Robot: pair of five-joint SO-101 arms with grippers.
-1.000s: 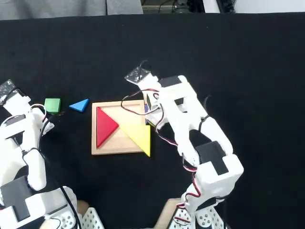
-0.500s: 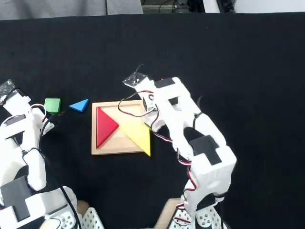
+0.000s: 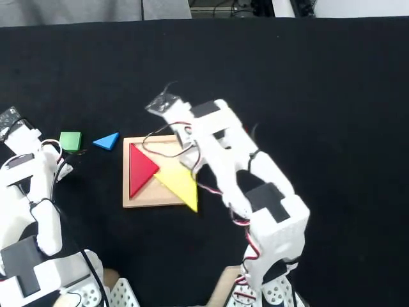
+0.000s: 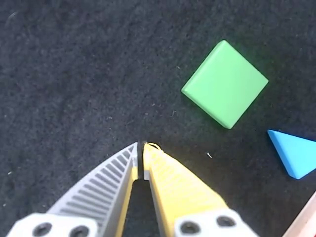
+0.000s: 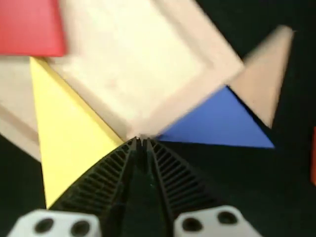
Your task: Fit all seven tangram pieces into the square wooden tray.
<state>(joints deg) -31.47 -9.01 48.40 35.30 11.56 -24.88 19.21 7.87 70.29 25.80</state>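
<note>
The square wooden tray (image 3: 157, 203) lies mid-table with a red triangle (image 3: 142, 169) in its left half. A yellow triangle (image 3: 179, 182) lies across its lower right part, one corner over the rim. My right arm (image 3: 214, 131) hangs over the tray's right side. Its gripper (image 5: 141, 143) is shut with nothing in it, tips against the tray rim (image 5: 217, 54) between the yellow triangle (image 5: 69, 128) and a dark blue triangle (image 5: 217, 126). My left gripper (image 4: 140, 146) is shut and empty on the cloth, short of the green square (image 4: 225, 84) and a light blue triangle (image 4: 295, 154).
A tan triangle (image 5: 264, 74) lies outside the tray beside the dark blue one. The green square (image 3: 70, 141) and light blue triangle (image 3: 107, 141) lie left of the tray, near my left arm (image 3: 29, 173). Black cloth covers the table.
My right arm has swung left over the tray's right edge, and the yellow triangle has slid a little left with it. The left arm has kept still.
</note>
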